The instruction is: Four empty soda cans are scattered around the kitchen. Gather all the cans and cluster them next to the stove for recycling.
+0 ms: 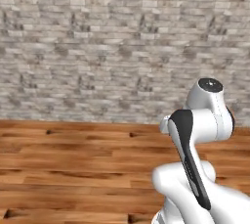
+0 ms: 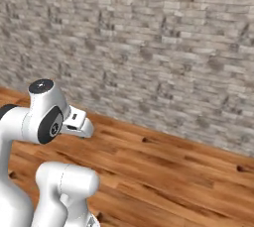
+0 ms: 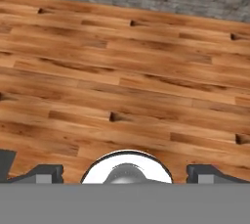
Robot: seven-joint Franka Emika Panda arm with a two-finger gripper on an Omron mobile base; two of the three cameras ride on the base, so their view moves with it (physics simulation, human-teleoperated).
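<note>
A white robot arm [image 1: 200, 159] with dark joints stands folded in front of a grey and white brick wall [image 1: 107, 42]. Beneath the wall runs a floor of warm brown wooden planks [image 1: 73, 164] with dark knots and seams.

In the left base view the arm rises from the lower right corner, its rounded upper joint with a dark cap sitting just in front of the line where wall meets floor. A black stripe runs down the forearm. In the right base view the same arm fills the lower left, with a short pale link pointing to the right over the planks, and the brick wall slants away toward the upper left.

The hand view looks down along the tool [image 3: 126, 173] at the wooden floor, with a strip of brick wall along the top edge. The two dark fingertips [image 3: 45, 173] rise at the bottom, one far to the left and one far to the right, so the tool stands wide open. Nothing is between them and it grips nothing.

No soda can and no stove can be seen in these views, so their whereabouts cannot be told from here.
</note>
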